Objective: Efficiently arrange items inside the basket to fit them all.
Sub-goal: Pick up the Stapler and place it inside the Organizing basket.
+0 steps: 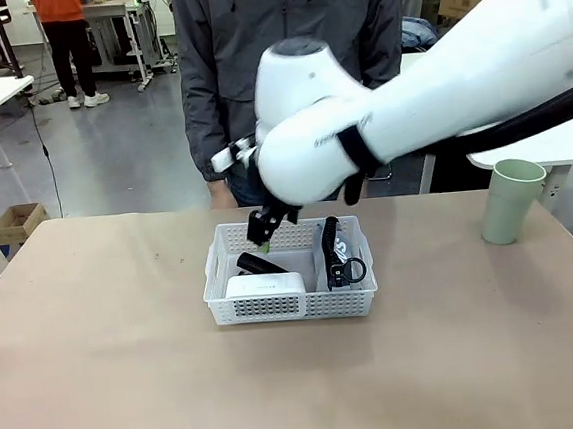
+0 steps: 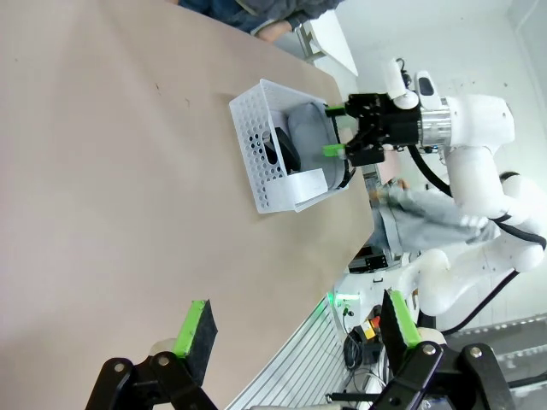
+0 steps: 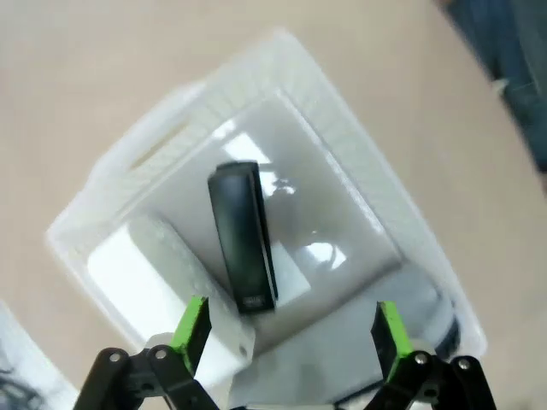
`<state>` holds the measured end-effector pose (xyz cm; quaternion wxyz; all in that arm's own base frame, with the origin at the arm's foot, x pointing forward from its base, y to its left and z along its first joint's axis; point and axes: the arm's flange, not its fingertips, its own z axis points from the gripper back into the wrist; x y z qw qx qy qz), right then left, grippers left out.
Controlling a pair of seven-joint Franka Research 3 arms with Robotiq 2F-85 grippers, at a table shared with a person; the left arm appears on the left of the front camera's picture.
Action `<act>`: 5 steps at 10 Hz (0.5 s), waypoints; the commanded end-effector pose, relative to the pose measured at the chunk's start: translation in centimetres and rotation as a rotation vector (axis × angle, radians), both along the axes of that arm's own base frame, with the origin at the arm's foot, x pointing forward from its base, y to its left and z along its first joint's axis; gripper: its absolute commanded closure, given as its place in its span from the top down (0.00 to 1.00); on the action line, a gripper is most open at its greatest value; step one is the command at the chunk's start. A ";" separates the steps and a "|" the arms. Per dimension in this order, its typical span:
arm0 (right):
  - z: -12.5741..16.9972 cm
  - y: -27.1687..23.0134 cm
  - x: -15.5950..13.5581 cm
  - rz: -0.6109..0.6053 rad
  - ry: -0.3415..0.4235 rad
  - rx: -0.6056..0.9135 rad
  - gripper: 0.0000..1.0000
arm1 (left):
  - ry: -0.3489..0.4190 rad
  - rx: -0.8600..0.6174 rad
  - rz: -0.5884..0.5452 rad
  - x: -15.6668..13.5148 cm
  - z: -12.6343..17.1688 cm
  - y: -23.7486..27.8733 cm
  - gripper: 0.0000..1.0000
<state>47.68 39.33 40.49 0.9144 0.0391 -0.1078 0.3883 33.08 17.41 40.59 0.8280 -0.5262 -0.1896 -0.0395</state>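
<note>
The right gripper [image 3: 291, 329], fingers spread and empty, hovered over the white basket [image 1: 295, 306] at centre frame. Inside, the black stapler [image 3: 244, 237] lay beside the white device [image 1: 264, 285], with the grey pouch [image 1: 338, 253] on the basket's right side. The pale green cup [image 1: 511, 200] stood on the table [image 1: 95, 322] at far right. The left gripper [image 2: 295, 329] hung with its fingers wide apart.
</note>
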 end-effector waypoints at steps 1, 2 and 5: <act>3.0 -8.6 -1.7 -0.190 0.172 0.190 1.00 | 0.008 -0.007 -0.004 -0.3 0.3 -0.1 1.00; 3.7 -12.9 -2.5 -0.292 0.230 0.296 1.00 | 0.008 -0.007 -0.004 -0.3 0.3 -0.1 1.00; 4.8 -26.5 -7.0 -0.570 0.278 0.669 1.00 | 0.008 -0.007 -0.004 -0.3 0.3 -0.1 1.00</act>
